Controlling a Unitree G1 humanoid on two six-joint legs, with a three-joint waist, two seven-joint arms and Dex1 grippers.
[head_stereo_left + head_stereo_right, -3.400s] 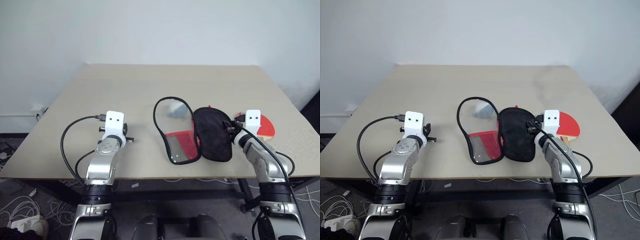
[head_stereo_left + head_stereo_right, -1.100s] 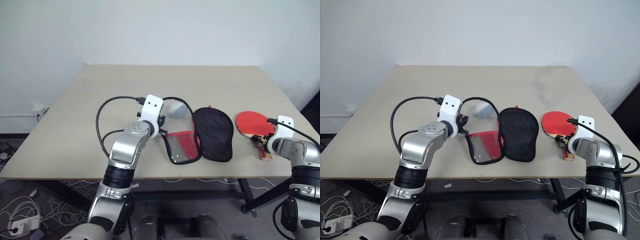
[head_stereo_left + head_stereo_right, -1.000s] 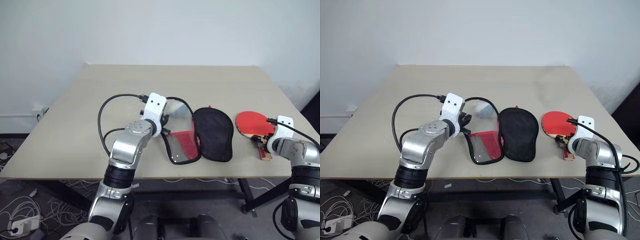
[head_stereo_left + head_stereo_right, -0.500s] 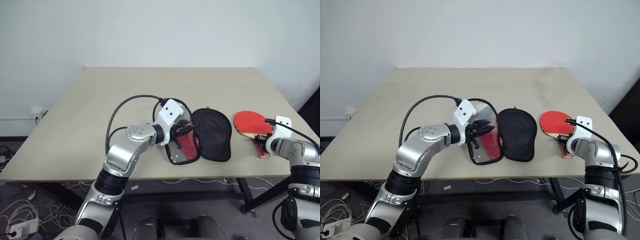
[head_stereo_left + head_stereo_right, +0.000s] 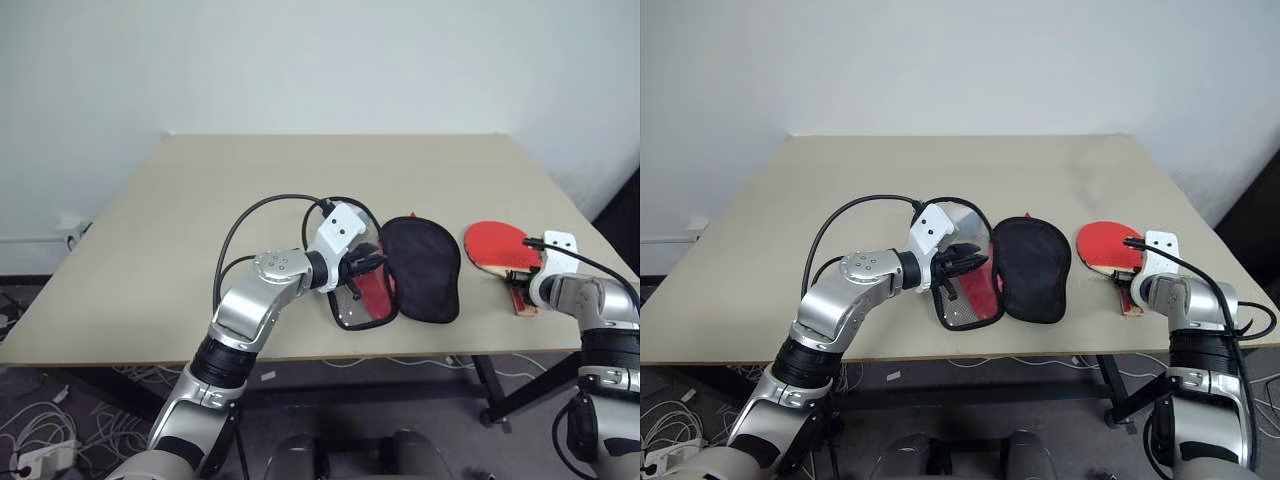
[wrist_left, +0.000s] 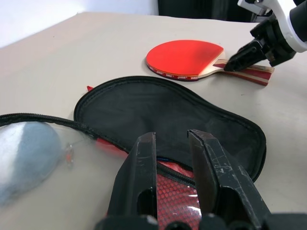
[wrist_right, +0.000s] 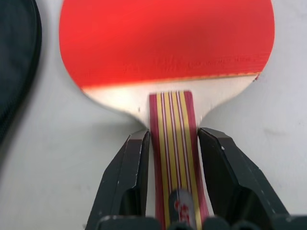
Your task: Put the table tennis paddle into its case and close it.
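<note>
The table tennis paddle lies flat near the table's right edge, red face up, handle toward me. My right gripper is shut on its striped wooden handle, one finger against each side. The case lies open at mid-table: the black lining faces up on the right, and the clear panel with red mesh is on the left. My left gripper hovers low over the clear panel, pointing toward the paddle. Its fingers stand a narrow gap apart with nothing between them.
The tan table has bare surface on its left half and far side. Its front edge runs just below the case, and its right edge is close to the paddle. A black cable loops up from my left wrist.
My left arm swung right from the case's left rim to over its clear panel. My right gripper's fingers closed onto the paddle handle. The paddle and case have not moved.
</note>
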